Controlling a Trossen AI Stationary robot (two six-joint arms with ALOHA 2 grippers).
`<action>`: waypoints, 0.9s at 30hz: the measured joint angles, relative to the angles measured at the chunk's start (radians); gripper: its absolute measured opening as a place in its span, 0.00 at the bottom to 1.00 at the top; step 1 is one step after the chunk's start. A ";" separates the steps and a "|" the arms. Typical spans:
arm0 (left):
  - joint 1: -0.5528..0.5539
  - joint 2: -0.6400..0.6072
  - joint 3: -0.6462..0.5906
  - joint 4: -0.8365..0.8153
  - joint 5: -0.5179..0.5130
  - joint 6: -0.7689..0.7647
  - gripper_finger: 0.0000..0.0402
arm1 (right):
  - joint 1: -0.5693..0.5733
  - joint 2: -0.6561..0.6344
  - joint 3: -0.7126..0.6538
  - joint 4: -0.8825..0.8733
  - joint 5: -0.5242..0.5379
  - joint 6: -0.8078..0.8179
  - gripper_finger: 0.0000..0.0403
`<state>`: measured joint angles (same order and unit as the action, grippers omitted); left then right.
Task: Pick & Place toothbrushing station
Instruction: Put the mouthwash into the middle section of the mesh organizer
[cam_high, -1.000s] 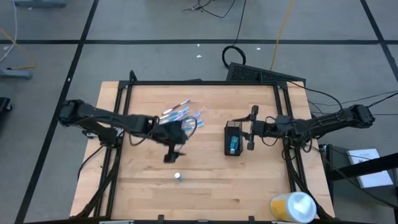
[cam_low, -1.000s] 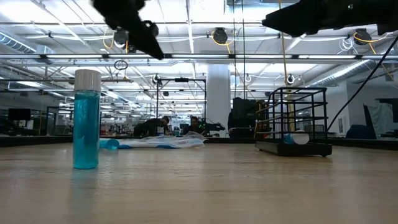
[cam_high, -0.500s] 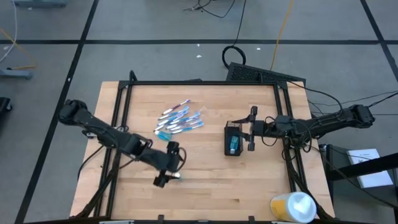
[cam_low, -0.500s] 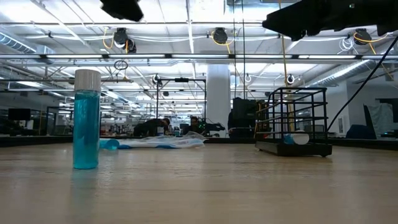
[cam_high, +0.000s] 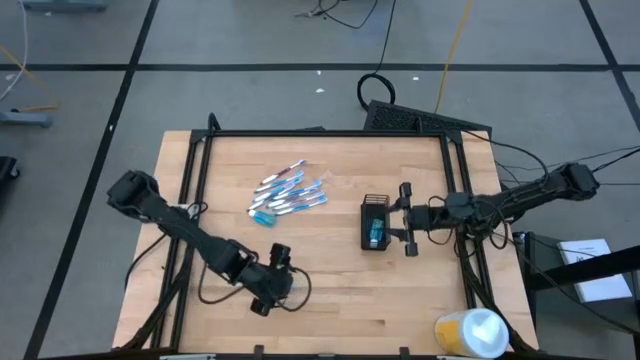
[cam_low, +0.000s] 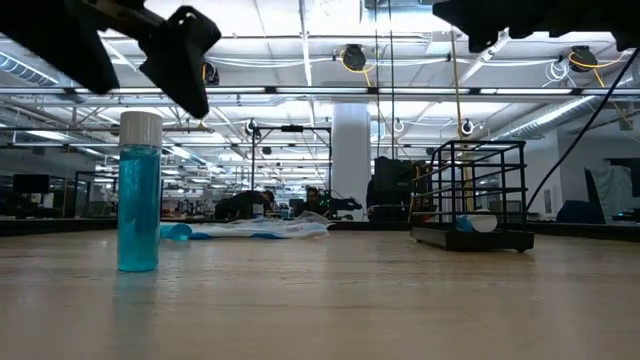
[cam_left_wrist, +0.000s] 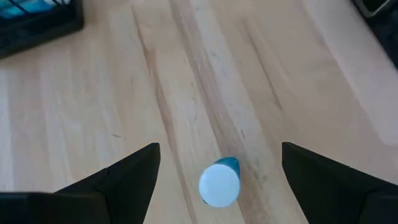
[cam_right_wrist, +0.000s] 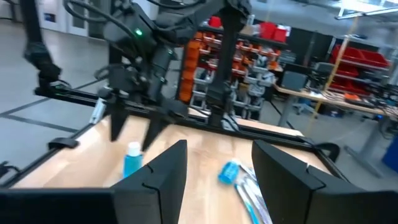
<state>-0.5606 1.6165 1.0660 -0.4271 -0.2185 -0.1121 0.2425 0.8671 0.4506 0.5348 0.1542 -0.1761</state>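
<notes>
Blue liquid fills the small white-capped bottle (cam_high: 286, 283) standing upright near the table's (cam_high: 400, 300) front edge. The left gripper (cam_left_wrist: 217, 163) hangs directly over it, fingers spread wide and empty, apparently lined up to grasp it. The right gripper (cam_high: 403, 218) hovers partly open, holding nothing, beside the black mesh cup (cam_high: 374, 222) right of the table's centre. Toothbrushes (cam_high: 288, 193) lie piled toward the back edge, overlapping. Nothing blocks the bottle.

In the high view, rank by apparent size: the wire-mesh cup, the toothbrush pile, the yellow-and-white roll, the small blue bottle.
1. Toothbrush pile, the widest spread.
2. Yellow-and-white roll, though cut by the picture's edge.
3. Wire-mesh cup.
4. Small blue bottle, mostly hidden beneath the left claw.
</notes>
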 joint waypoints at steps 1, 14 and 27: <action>0.000 0.005 0.000 -0.002 0.000 0.000 0.85 | 0.009 0.005 0.000 0.006 0.001 0.001 0.42; 0.001 0.013 0.000 -0.069 -0.019 -0.033 0.85 | 0.031 0.126 0.001 0.113 0.006 0.007 0.42; 0.006 0.013 0.000 -0.069 -0.010 -0.032 0.71 | 0.053 0.130 0.001 0.120 0.002 0.033 0.42</action>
<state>-0.5547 1.6299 1.0657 -0.4965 -0.2287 -0.1439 0.2953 0.9974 0.4515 0.6547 0.1566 -0.1426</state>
